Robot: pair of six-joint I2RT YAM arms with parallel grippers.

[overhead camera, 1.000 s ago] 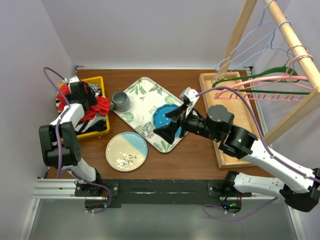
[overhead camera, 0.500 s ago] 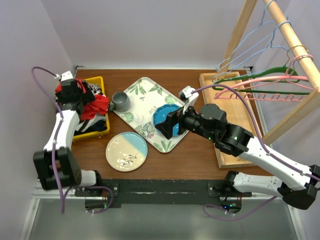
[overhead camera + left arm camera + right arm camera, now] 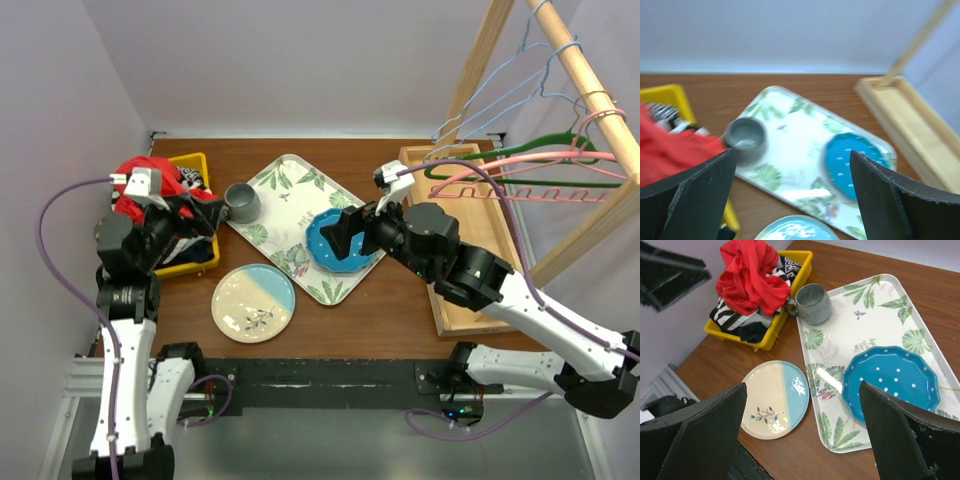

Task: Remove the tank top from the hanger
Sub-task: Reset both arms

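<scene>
No hanger carries a garment. The pink (image 3: 520,172), green (image 3: 520,150) and blue wire (image 3: 500,90) hangers hang bare on the wooden rack at the right. A crumpled red garment (image 3: 135,185) lies on striped cloth in the yellow bin (image 3: 195,160); it also shows in the right wrist view (image 3: 752,280). My left gripper (image 3: 195,215) is open and empty, raised beside the bin, with its fingers wide apart in its wrist view (image 3: 792,200). My right gripper (image 3: 345,235) is open and empty above the tray, far from the hangers; it shows wide open in its wrist view (image 3: 802,435).
A leaf-print tray (image 3: 290,190) holds a grey cup (image 3: 241,203) and a blue dotted plate (image 3: 335,243). A cream-and-blue plate (image 3: 253,302) lies on the table in front. The rack's wooden base (image 3: 450,190) runs along the right side.
My left arm has lifted out of the yellow bin and drawn back, gripper empty. My right gripper has moved back to the right over the blue plate.
</scene>
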